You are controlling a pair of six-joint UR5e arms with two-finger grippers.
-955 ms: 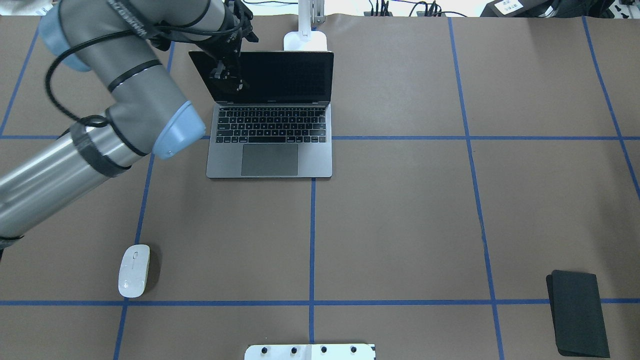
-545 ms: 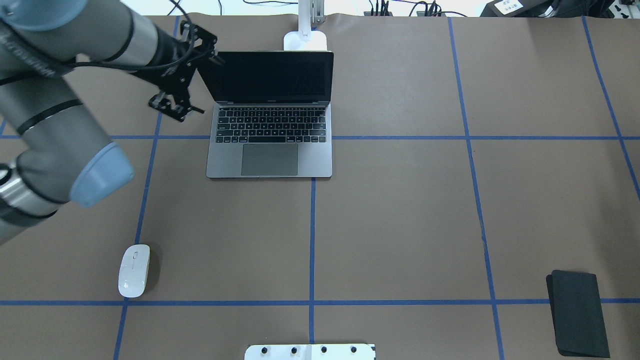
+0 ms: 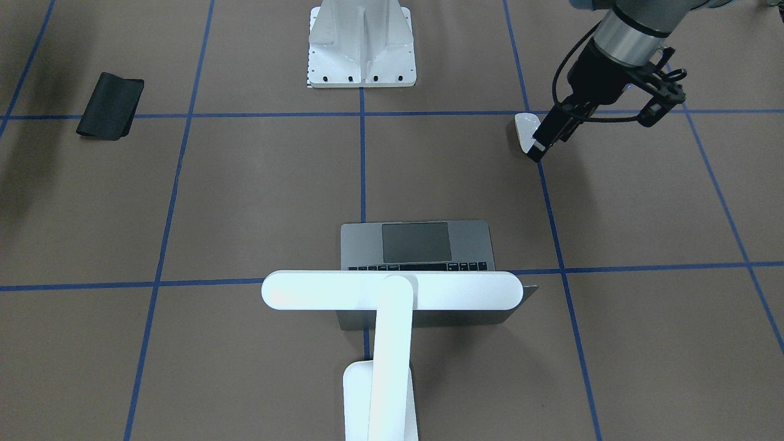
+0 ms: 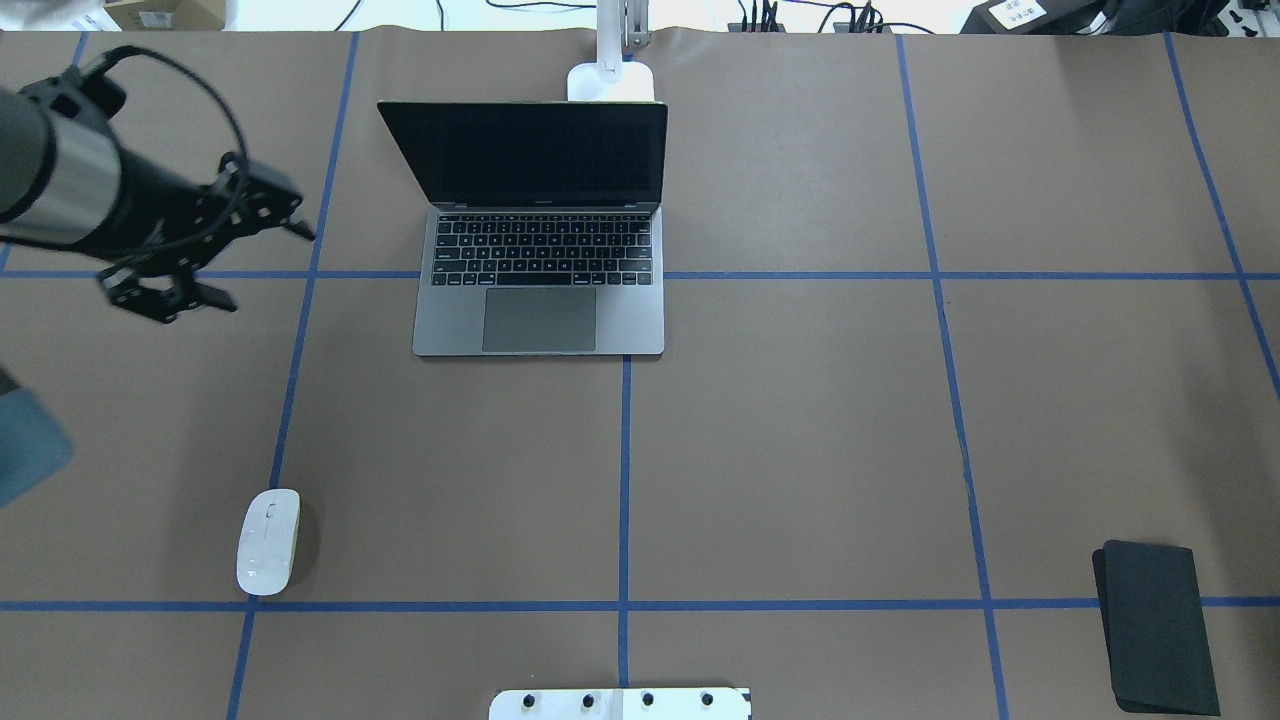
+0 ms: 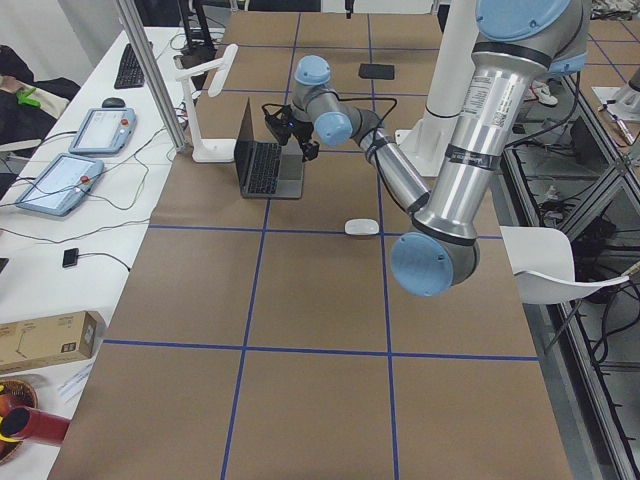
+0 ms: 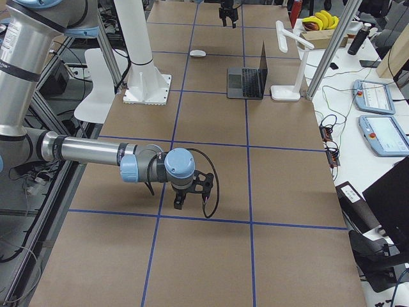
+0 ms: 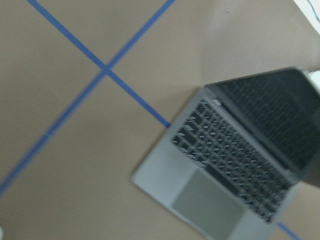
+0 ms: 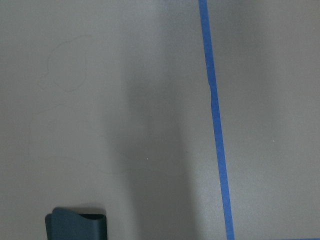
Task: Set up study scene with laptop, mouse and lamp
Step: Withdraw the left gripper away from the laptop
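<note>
Two things lie nearest, along the bottom of the overhead view: a white ribbed mount (image 4: 620, 703) at bottom centre and a folded black mat (image 4: 1155, 625) at lower right on the brown desk (image 4: 800, 450). Just above, at lower left, the mouse (image 4: 268, 541) rests flat beside a blue tape line, well apart from everything else. The right arm (image 6: 96, 152) shows best in the right-side view, low over the desk in that frame's lower middle; its jaws are open. Higher, at the left edge, the left arm (image 4: 60, 190) hangs above the desk, left of the laptop (image 4: 540, 300) and clear of it. Its jaws are open too. The laptop sits at upper centre, lid raised, screen dark, keyboard towards the bottom of the frame. Behind its lid, at top centre, stands the lamp (image 4: 611, 82), its light bar (image 3: 392, 291) level and higher than the lid.
</note>
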